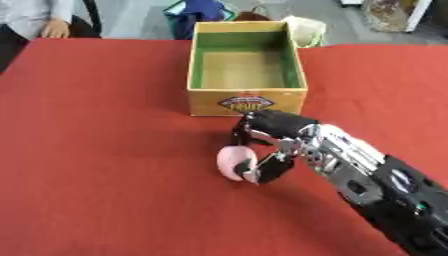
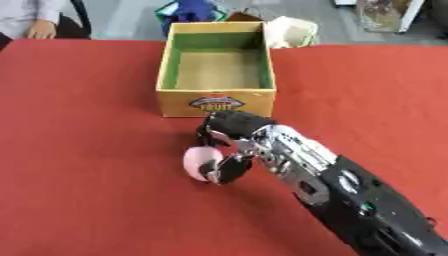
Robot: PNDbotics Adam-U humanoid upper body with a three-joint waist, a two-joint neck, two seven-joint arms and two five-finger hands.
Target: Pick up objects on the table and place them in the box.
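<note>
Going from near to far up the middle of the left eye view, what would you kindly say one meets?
Robot's black-and-silver right hand curled round a pale pink rounded object → yellow cardboard box with green inside walls → dark blue bag beyond the table.

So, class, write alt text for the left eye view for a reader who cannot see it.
The robot's right hand curls around a pale pink rounded object on a red table. Just beyond stands an open yellow box with a green interior, apparently empty.

The robot hand (image 1: 267, 145) covers the pink object's (image 1: 233, 162) right side; its shape is plainly round. The right arm runs off the lower right corner.
</note>
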